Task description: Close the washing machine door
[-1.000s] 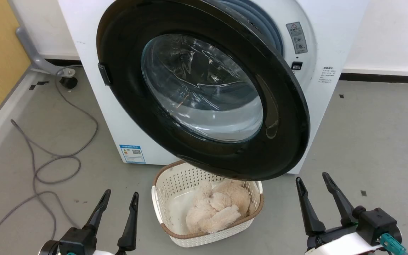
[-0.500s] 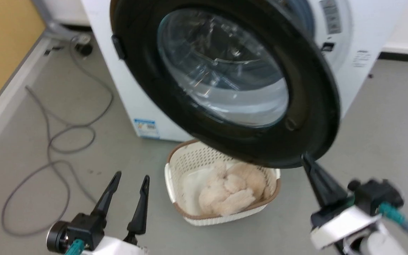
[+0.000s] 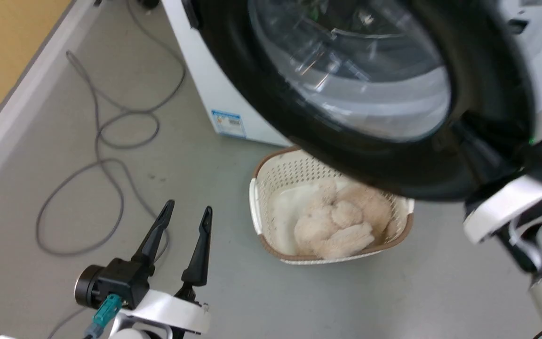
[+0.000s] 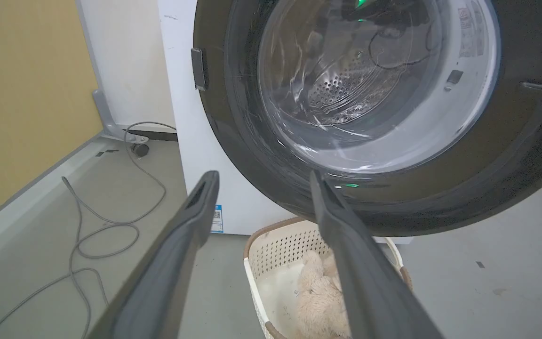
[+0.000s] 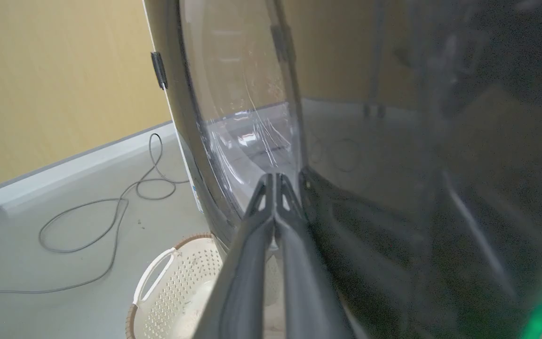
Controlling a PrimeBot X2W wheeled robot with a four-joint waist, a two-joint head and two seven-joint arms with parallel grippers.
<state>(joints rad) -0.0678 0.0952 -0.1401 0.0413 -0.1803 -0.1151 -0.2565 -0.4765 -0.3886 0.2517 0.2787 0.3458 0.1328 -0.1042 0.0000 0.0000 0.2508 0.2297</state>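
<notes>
Washer (image 3: 207, 84), white and boxy, is seen with its door (image 3: 384, 165) swung wide over the basket (image 3: 271, 188). A glancing slip is judged likely if that glossy, curved black rim around the bulging glass is pushed by the right gripper (image 5: 274, 181), jaws clenched on nothing, set close against it. Left gripper (image 3: 189, 205) is held low, jaws released.

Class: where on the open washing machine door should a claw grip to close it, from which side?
Likely the free rim of the washing machine door, lower right, head view, from its outer face, using the right claw. It swings on the left hinge; the bulging glass bowl offers no hold.
</notes>
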